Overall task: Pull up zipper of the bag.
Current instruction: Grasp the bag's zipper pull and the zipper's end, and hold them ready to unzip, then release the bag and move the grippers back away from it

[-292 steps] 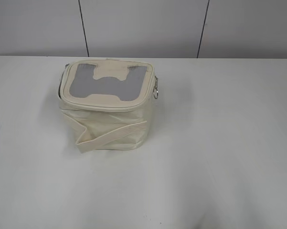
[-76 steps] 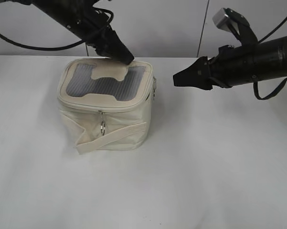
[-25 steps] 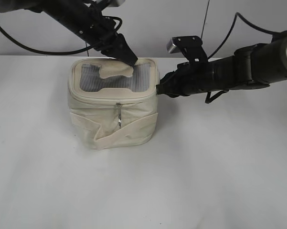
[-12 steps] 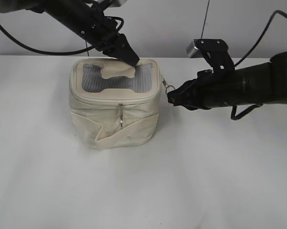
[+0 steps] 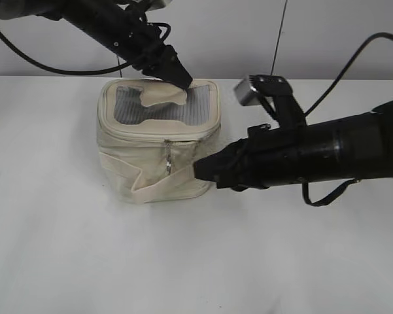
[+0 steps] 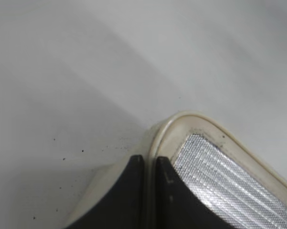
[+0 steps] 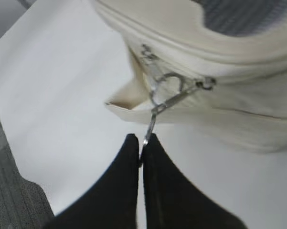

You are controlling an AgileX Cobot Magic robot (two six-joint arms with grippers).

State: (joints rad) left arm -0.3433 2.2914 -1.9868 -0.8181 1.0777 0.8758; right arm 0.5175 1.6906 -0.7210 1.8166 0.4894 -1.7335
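The cream bag [image 5: 138, 171] stands on the white table, its lid with the grey panel [image 5: 162, 108] on top. My left gripper [image 5: 184, 82] is shut on the lid's rim at the back right corner; the left wrist view shows the cream rim [image 6: 181, 121] pinched between its fingers [image 6: 149, 162]. My right gripper [image 5: 200, 169] is at the bag's front right, shut on a silver zipper pull [image 7: 155, 107], held taut at its fingertips [image 7: 142, 140]. A second pull [image 5: 168, 161] dangles at the front from the zip track [image 5: 144, 135].
The flat cream strap [image 5: 167, 187] slants across the bag's front. My right arm [image 5: 327, 154] lies low over the table to the right of the bag. A grey panelled wall [image 5: 248, 33] stands behind, with cables hanging from both arms.
My right gripper has swung from the bag's right side round to its front right, drawing the pull along the rim. My left gripper stays on the lid corner.
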